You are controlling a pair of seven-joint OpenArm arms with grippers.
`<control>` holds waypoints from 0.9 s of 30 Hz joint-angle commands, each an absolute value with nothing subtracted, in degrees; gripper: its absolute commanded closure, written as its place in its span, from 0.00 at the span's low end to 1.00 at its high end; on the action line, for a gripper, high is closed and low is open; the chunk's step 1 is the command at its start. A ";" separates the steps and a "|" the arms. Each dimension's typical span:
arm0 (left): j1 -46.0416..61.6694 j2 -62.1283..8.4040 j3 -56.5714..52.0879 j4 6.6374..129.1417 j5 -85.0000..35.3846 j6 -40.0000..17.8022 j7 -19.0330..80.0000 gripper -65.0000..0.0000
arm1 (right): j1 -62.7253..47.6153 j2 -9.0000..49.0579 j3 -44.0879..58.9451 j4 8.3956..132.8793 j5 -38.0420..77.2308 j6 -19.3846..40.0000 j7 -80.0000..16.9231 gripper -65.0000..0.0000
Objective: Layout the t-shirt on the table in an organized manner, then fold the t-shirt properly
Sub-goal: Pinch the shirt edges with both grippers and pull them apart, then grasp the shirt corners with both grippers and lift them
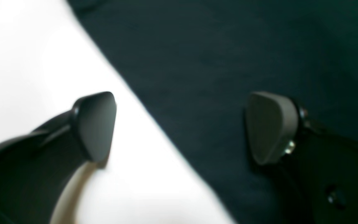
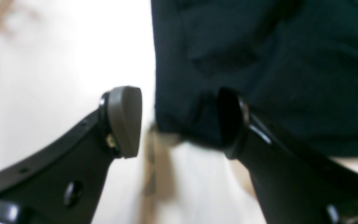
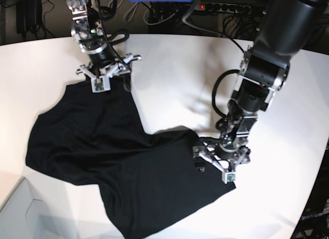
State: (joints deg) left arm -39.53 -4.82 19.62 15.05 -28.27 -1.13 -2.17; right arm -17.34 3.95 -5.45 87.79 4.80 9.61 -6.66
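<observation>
A matte black cotton t-shirt is sprawling, rumpled and angular, across the smooth white curved table. The left gripper is straddling one hem edge, jaws spread wide, grasping nothing. The right gripper is hovering at a far corner, jaws parted. Cables are tangling behind.
</observation>
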 commanded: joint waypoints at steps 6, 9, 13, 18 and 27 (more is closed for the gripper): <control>-33.80 -8.75 19.12 14.64 -30.11 -0.31 5.76 0.00 | -12.26 4.62 -4.97 80.57 4.79 9.63 -5.14 0.41; -31.69 -10.15 19.03 18.51 -30.20 -0.31 10.77 0.00 | -9.36 5.67 -5.14 77.14 4.79 9.63 -5.14 0.41; -24.40 -13.58 18.86 32.04 -30.29 -0.31 18.07 0.00 | -5.41 7.16 -4.70 72.04 4.79 9.63 -5.05 0.41; -14.73 -17.89 16.92 52.79 -33.19 0.13 24.57 0.00 | -0.84 10.77 -3.91 66.86 4.79 9.63 -4.62 0.41; -5.93 -19.03 4.62 78.55 -35.65 -0.13 28.70 0.00 | 2.77 13.05 7.25 70.64 4.97 9.63 -4.97 0.41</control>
State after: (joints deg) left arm -3.95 -18.20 5.13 77.30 -35.46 -0.16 30.33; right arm 1.52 12.75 7.07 69.19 4.51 9.87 -7.55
